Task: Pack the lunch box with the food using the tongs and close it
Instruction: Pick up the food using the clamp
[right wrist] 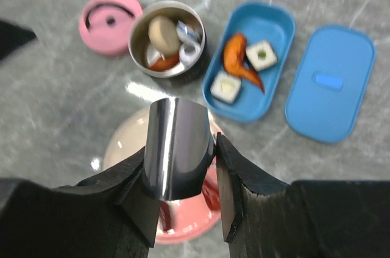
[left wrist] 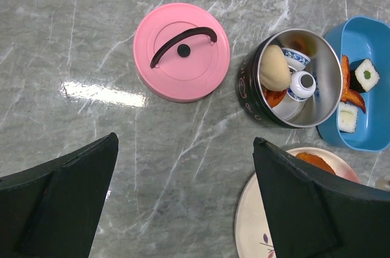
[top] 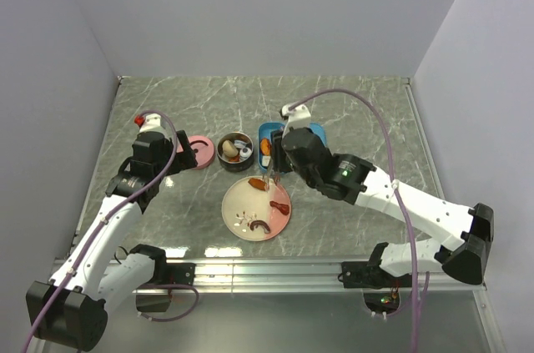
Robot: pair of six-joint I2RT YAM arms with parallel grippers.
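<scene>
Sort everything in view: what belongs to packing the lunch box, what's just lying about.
Job: tongs, food on the pink plate, blue box, blue lid, round tin, pink lid.
Lying about: nothing clearly spare; only the rig's purple cables.

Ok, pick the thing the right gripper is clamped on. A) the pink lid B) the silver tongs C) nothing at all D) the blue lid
B: in the right wrist view the right gripper has a finger pressed on each side of the silver tongs, while the pink lid and the blue lid lie apart from it, untouched.
</scene>
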